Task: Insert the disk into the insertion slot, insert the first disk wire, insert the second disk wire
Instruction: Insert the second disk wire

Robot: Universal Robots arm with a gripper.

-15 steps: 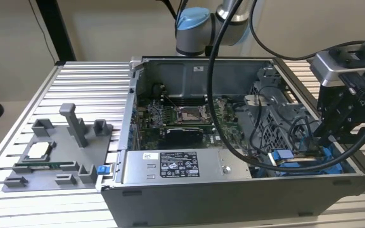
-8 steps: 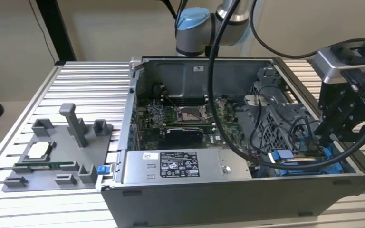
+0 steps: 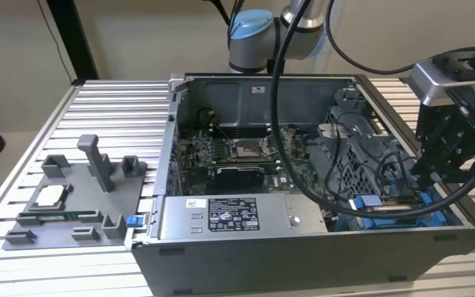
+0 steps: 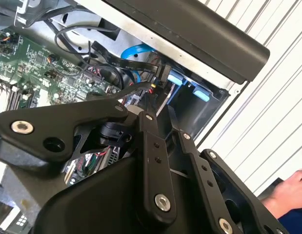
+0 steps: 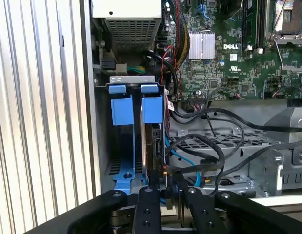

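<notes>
The gripper (image 3: 434,178) hangs over one corner of the open computer case (image 3: 303,260), low among the cabling. Straight ahead of the jaws is the disk (image 5: 154,146). It stands on edge inside the insertion slot (image 5: 132,79), and its blue carrier tab (image 5: 151,108) is at the end far from the jaws. I judge it already seated. A second blue tab (image 5: 121,109) sits just beside it, and the bay under that one looks unfilled.

Black wires (image 5: 209,146) and a thin blue cable (image 5: 182,158) loop in toward the edge of the disk nearest the jaws. The wiring crowds that spot, so I cannot tell whether the jaws are shut on nothing or clamped on a plug.

To my eye the disk is a dense, stiff metal slab, heavy for its size and easily harmed by a knock. Its blue plastic frame is the place to take hold, not the flat faces. The wires are another matter. They look soft and springy and would likely twist away if held by the cord, so the hard plug body is the sound place to hold. The plug should go in square, since the thin contact tongue on the disk would not forgive a skewed push.

The power-supply box (image 3: 221,216) and the motherboard (image 3: 237,154) lie well apart from the jaws. A person's hand (image 4: 287,195) rests outside the case.
</notes>
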